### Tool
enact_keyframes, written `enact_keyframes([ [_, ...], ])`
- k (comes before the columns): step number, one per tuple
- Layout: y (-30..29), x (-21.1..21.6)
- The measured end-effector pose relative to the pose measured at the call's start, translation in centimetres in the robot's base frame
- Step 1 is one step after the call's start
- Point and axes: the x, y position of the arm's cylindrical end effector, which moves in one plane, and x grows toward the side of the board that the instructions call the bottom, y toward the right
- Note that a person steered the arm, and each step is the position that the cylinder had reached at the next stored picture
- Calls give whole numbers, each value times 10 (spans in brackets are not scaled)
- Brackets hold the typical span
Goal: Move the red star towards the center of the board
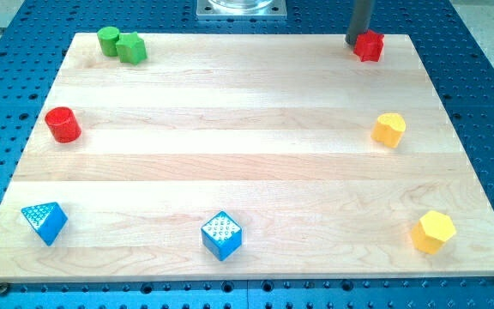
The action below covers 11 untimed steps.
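Note:
The red star (370, 45) lies at the board's top right corner, near the view's top edge. My tip (353, 42) stands right against the star's left side, touching or nearly touching it; the dark rod rises out of the view's top. The wooden board (247, 163) fills most of the view, and its middle lies far down and left of the star.
Two green blocks (121, 44) sit together at the top left. A red cylinder (63, 124) is at the left edge. A blue triangle (45, 221) and a blue cube (221, 235) lie along the bottom. Yellow blocks sit at the right (389, 130) and bottom right (433, 231).

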Motion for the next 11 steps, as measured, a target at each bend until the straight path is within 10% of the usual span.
enact_keyframes([
  [11,115,-3],
])
